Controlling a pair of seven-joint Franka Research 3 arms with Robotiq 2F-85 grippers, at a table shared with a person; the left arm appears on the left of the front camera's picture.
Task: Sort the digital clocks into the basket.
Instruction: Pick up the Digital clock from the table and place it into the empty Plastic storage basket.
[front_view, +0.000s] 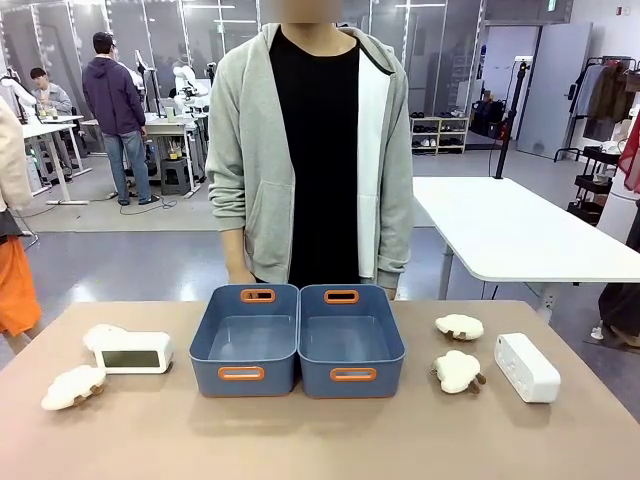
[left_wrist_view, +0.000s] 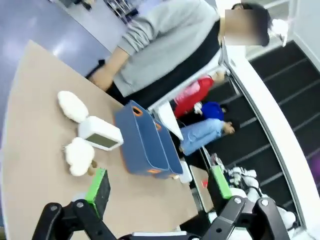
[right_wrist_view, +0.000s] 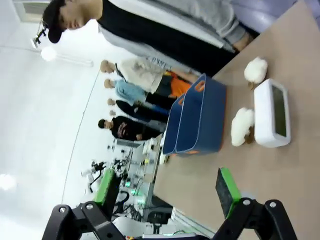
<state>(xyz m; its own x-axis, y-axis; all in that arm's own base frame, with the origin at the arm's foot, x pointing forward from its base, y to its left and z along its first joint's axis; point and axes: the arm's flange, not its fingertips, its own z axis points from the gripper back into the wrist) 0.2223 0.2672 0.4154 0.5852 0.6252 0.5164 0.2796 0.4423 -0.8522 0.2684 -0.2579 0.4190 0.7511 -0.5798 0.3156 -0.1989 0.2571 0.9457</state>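
Left end effector (left_wrist_view: 159, 185) released; clock (left_wrist_view: 100, 135) ahead, mid-left of frame. Right end effector (right_wrist_view: 167, 192) released; other clock (right_wrist_view: 272, 114) right of frame, long axis upright.

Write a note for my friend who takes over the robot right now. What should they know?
Left gripper: open, empty, above the table.
Right gripper: open, empty.
Left clock: on the table, left of the baskets, by the left toys.
Right clock: on the table, far right, past the right toys.
Left basket and right basket: side by side mid-table, both empty.
Done: nothing yet.
Left: put both clocks in a basket.
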